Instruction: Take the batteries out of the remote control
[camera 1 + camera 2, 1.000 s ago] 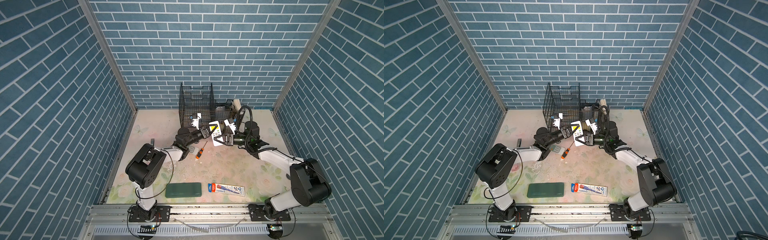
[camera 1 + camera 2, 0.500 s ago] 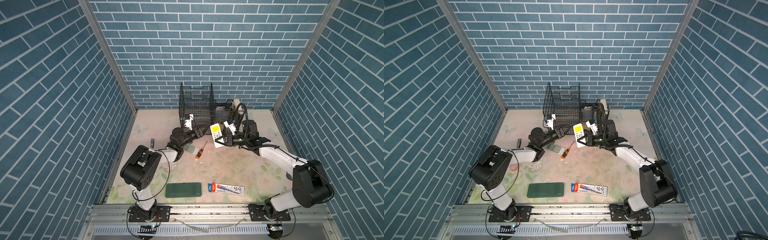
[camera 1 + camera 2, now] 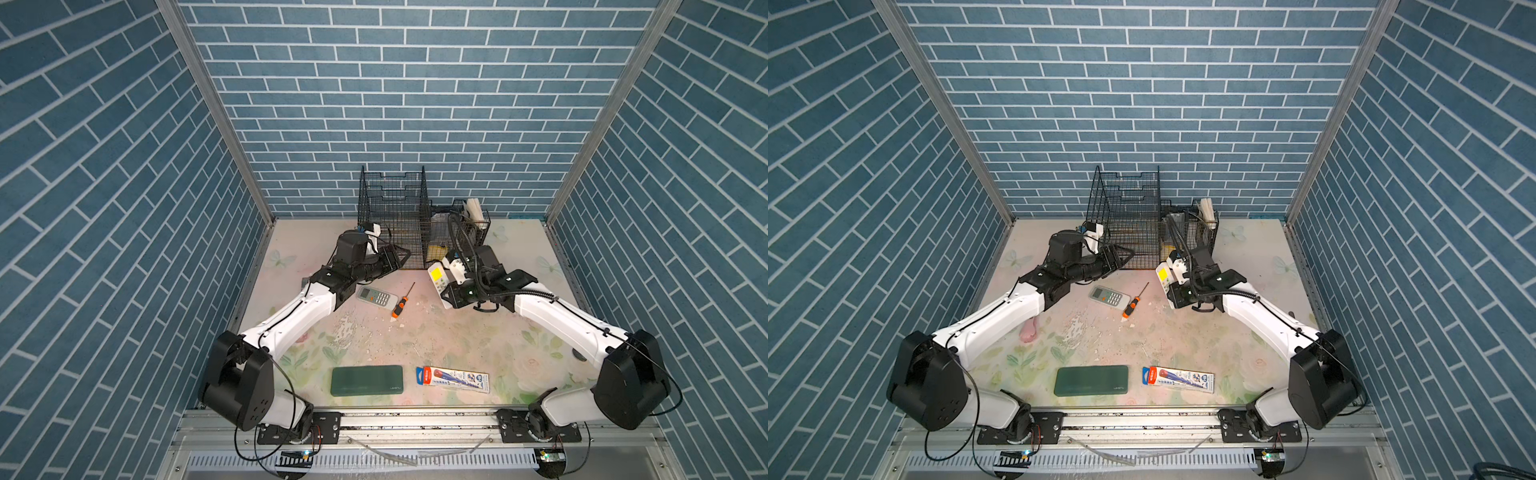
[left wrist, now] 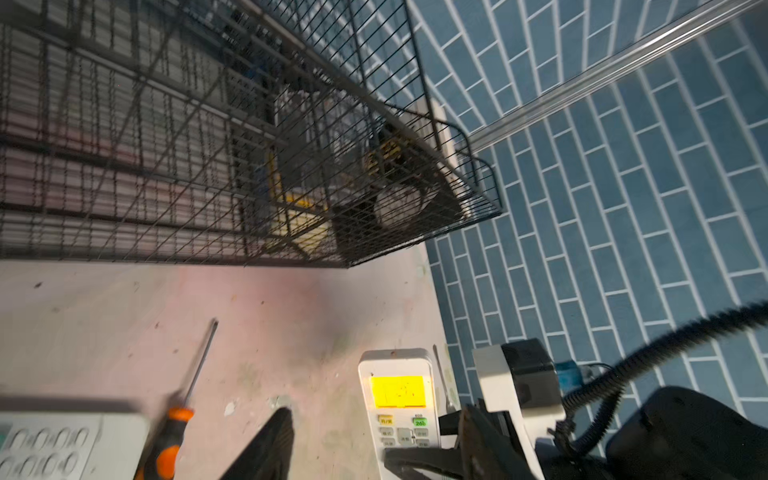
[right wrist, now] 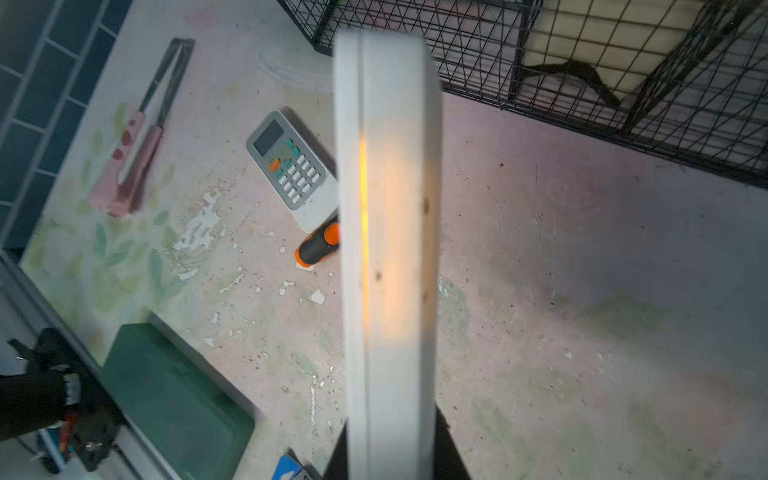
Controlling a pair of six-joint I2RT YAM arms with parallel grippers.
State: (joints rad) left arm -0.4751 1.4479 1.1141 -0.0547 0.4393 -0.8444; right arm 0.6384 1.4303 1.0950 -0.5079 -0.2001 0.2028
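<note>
White remote (image 5: 390,249): edge-on and blurred in right wrist view; its back hidden in every view. Grey remote (image 4: 62,449), screwdriver (image 4: 170,436): smeared, cut by frame edge in left wrist view. Wire basket (image 3: 485,232), upper centre of both top views: contents unreadable behind mesh. Pink tongs (image 3: 1029,330): half under left arm (image 3: 1000,316).

wire basket (image 3: 392,216): black metal mesh | lit-screen remote (image 5: 386,249): smooth white plastic | tabletop (image 3: 436,336): matt print, scuffed, flaking | case (image 3: 367,380): smooth matt green
</note>
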